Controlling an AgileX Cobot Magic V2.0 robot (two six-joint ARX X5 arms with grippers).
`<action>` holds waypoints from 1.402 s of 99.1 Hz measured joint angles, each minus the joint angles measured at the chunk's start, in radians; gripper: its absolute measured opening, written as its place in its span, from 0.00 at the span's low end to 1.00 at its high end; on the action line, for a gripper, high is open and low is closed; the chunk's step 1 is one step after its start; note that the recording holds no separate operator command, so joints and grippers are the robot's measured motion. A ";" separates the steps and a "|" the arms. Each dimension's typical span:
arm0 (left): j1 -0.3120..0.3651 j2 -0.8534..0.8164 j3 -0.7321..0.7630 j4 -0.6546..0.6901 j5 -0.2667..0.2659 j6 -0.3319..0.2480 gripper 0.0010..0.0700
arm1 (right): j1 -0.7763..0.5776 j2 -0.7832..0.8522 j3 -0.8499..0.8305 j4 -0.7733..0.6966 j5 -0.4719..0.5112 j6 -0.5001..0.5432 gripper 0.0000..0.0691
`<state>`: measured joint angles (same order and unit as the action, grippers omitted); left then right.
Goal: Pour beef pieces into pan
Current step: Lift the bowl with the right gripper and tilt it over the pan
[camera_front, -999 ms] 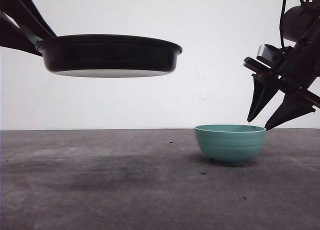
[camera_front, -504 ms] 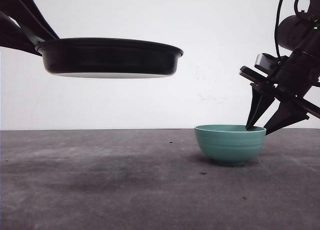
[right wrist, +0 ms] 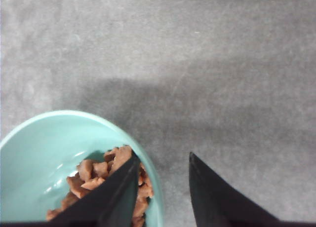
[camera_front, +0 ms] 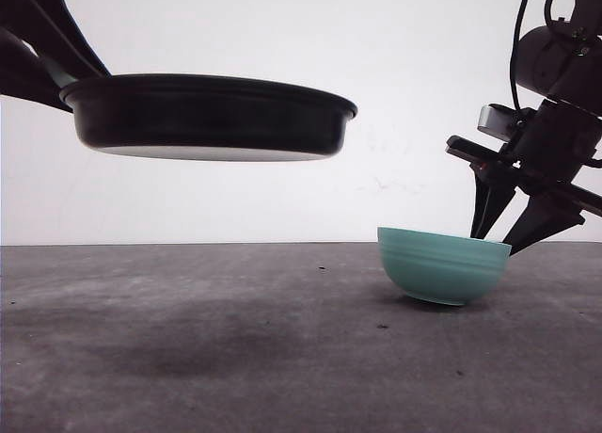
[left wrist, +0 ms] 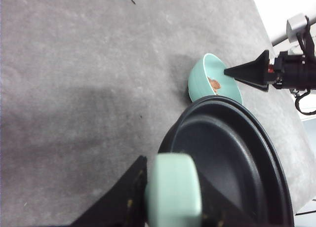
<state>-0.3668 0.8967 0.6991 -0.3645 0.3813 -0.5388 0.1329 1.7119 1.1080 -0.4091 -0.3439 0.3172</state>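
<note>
The black pan (camera_front: 207, 118) hangs level, high over the left of the table, and its inside (left wrist: 232, 153) looks bare. My left gripper (left wrist: 170, 187) is shut on its mint-green handle (left wrist: 173, 192). The beef pieces (right wrist: 106, 170) lie heaped in a teal ribbed bowl (camera_front: 440, 268) on the table at the right. That bowl is tipped, its right rim lower. My right gripper (right wrist: 163, 158) is open and straddles the bowl's rim. One finger rests inside on the beef pieces (left wrist: 214, 84), the other stays outside, apart from the wall.
The grey table (camera_front: 188, 339) stretches wide under the pan, with a few dark specks on it. A white wall stands behind. The right arm's body and cables (camera_front: 555, 66) rise above the bowl.
My right gripper has come down and leftwards; one finger has entered the bowl. The bowl has tipped and slid slightly right. The pan has drifted a little to the right.
</note>
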 joint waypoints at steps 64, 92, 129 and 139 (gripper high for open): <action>-0.036 0.000 0.000 -0.095 -0.001 0.013 0.07 | 0.074 -0.044 -0.006 0.000 -0.089 0.003 0.02; -0.074 0.002 0.000 -0.084 -0.001 0.010 0.07 | 0.276 -0.401 -0.005 0.036 0.085 -0.013 0.02; -0.103 0.048 0.127 -0.086 -0.002 -0.008 0.07 | 0.774 -0.508 -0.005 0.022 0.784 -0.188 0.02; -0.109 0.072 0.176 -0.116 -0.009 -0.008 0.07 | 0.869 -0.502 -0.005 0.051 0.982 -0.235 0.02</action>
<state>-0.4755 0.9688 0.8753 -0.4805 0.3721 -0.5465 1.0019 1.2102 1.1027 -0.3576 0.6380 0.0818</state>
